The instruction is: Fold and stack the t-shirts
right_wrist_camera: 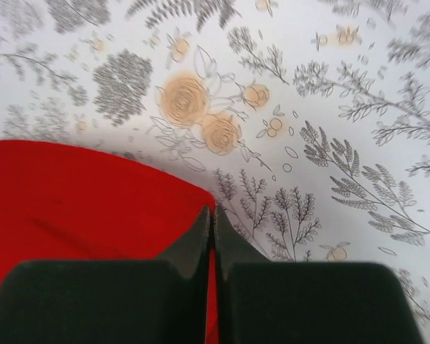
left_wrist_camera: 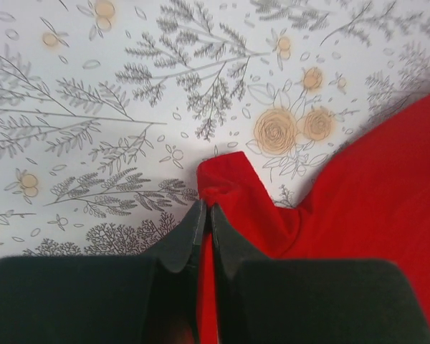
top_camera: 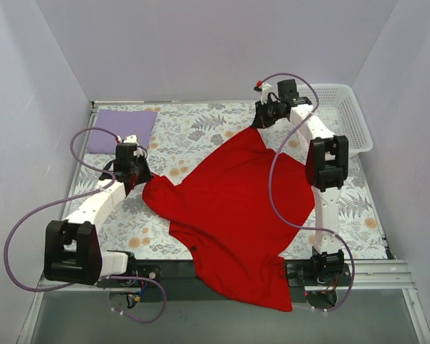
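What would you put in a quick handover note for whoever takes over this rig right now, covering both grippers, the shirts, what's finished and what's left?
Grippers: the left gripper is shut on a corner at the left side of the red t-shirt. The right gripper is shut on its far edge.
Shirts: the red t-shirt lies unfolded across the table, with its near part hanging over the front edge. The lavender t-shirt lies as a flat rectangle at the far left corner.
Done: the lavender one looks folded.
Left: fold the red one, then probably stack it on the lavender one.
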`<state>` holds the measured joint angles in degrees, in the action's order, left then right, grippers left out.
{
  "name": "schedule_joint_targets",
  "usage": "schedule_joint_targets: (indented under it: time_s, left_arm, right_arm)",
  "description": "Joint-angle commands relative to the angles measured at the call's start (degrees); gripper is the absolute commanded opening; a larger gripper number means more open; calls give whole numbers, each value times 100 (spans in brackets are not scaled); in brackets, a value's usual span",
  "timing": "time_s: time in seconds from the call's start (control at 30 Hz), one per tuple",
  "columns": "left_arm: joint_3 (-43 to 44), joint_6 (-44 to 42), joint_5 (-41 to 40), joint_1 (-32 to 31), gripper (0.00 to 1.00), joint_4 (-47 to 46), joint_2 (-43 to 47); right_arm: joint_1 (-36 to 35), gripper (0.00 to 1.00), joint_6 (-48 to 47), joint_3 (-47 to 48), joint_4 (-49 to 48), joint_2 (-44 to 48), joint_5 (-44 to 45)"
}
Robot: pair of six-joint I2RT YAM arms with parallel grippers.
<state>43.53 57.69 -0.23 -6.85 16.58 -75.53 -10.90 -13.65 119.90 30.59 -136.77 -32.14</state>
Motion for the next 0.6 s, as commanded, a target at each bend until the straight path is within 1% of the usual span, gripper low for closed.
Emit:
schedule_joint_targets:
  time_s: [0.0,0.03,0.1,0.13,0.27,0.3,0.37,0.4,0.5,0.57]
  left_arm:
    - [182,93,-442,35,0,-287,564]
    - [322,119,-495,35,0,-295,739]
    - [480,181,-653,44,0,-313,942]
    - [594,190,-706,44,0,-296,1013]
    - [1350,295,-759,44,0,-278,1338]
    - [1482,382,-698,44,0,-278,1461]
    - [1867,506,-654,44,0,-304,1593]
    - [1974,558,-602,44,0,-348,1794]
    - [2440,603,-496,44,0,-655,2242]
    - [2642,638,-364,44,0,-962,2480]
  right_arm:
    - [0,1,-120,-97,-88,1221,-310]
    - [-9,1,-77,-202,-123,1614,-345]
    - [-9,1,-50,-300,-123,2012,-398]
    - [-18,1,-50,-291,-106,2397,-372]
    - [-18,1,-339,-204,-1,3366,-74]
    - [-18,1,-532,-116,52,3733,118]
    - [-9,1,-743,-2,105,4095,496]
    - [0,1,-892,129,114,4436,629]
    - [43,1,-1095,288,97,4983,1077]
    - [70,1,-1175,315,-35,5554,1358]
